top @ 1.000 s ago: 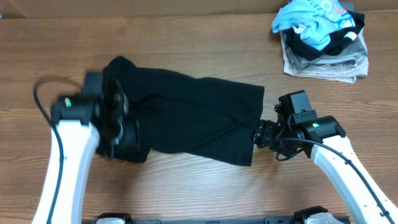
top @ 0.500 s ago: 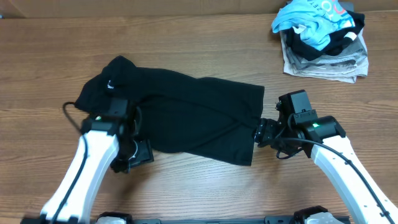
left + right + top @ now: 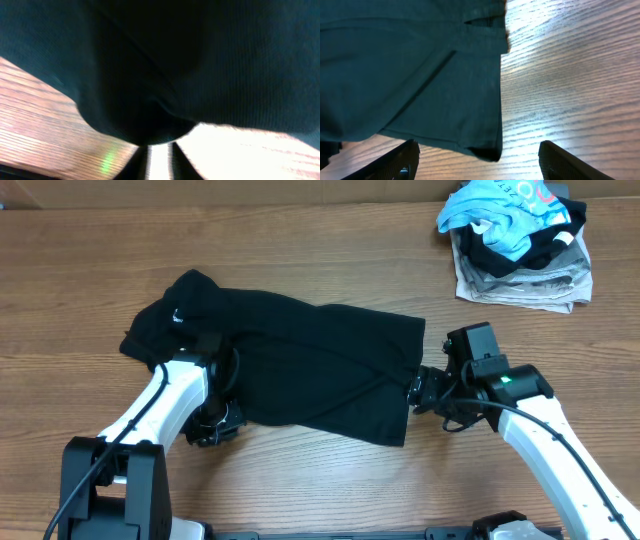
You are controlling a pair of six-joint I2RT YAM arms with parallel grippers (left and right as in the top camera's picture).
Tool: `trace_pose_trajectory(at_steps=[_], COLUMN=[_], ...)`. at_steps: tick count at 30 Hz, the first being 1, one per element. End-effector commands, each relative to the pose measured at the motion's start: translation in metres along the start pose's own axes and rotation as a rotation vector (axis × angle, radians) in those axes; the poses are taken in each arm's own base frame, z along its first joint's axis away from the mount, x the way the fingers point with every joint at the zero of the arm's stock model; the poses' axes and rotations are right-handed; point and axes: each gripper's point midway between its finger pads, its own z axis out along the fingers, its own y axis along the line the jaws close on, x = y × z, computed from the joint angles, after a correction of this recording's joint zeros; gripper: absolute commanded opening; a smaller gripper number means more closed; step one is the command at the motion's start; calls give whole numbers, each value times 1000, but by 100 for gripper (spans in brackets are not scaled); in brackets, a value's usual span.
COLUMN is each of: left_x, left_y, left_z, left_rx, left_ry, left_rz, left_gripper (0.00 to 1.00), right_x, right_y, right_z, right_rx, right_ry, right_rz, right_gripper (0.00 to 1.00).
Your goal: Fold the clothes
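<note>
The clothes (image 3: 320, 370), a long black garment, lie spread across the middle of the wooden table. My left gripper (image 3: 212, 428) is at the garment's near left edge. In the left wrist view its jaws (image 3: 160, 161) are almost closed, with black fabric (image 3: 200, 60) bunched at their tips. My right gripper (image 3: 418, 393) is at the garment's right edge. In the right wrist view its jaws (image 3: 482, 162) are wide open, and the garment's hem corner (image 3: 485, 150) lies between them, untouched. A small white logo is visible on the garment's left end.
A pile sits at the far right corner. It has a light blue shirt (image 3: 500, 215) on top of grey-white folded fabric (image 3: 520, 288). Bare wooden table (image 3: 300, 490) lies in front of the garment. The left arm's white link runs along the near left.
My left arm swung from the garment's left end to its near left edge. The garment's left end now lies spread out. The right arm barely moved.
</note>
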Motion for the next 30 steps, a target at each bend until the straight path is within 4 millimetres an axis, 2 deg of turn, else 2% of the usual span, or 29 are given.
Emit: trace_pose_trajectory(at_steps=[1,3,7,16,19,20,22,24,26,30], left_x=[-5,-7,-16,-26,-25,-25,-22,-16,-10,3], left_y=[12,15,11,2,-1,-2,-6,-11,-18,-18], left_z=[5,9,17,24,33,40,49,55,52,14], left_rx=[-79,-95,-92,-66,-53,-50,-37,-7,35,28], left_ry=[-33,-45,-64,-84,-73,-73,-62,-30,9,117], left_rz=[-3,-3,-4,-5,-2,2,12,70,152,190], left_gripper=[9,11,21,44,40,31,4,4,4,4], right_x=[0,1,4,8,10,12,15,20,26,41], right_y=[-3,-5,-7,-3,0,0,2,3,2,2], right_z=[13,19,30,31,31,31,31,31,31,30], right_rx=[25,35,44,25,11,11,12,19,29,52], right_ry=[31,49,89,110,120,126,136,151,172,216], right_rz=[0,5,13,16,15,11,2,-7,-11,-34], right_gripper=[80,79,80,79,80,79,79,79,79,78])
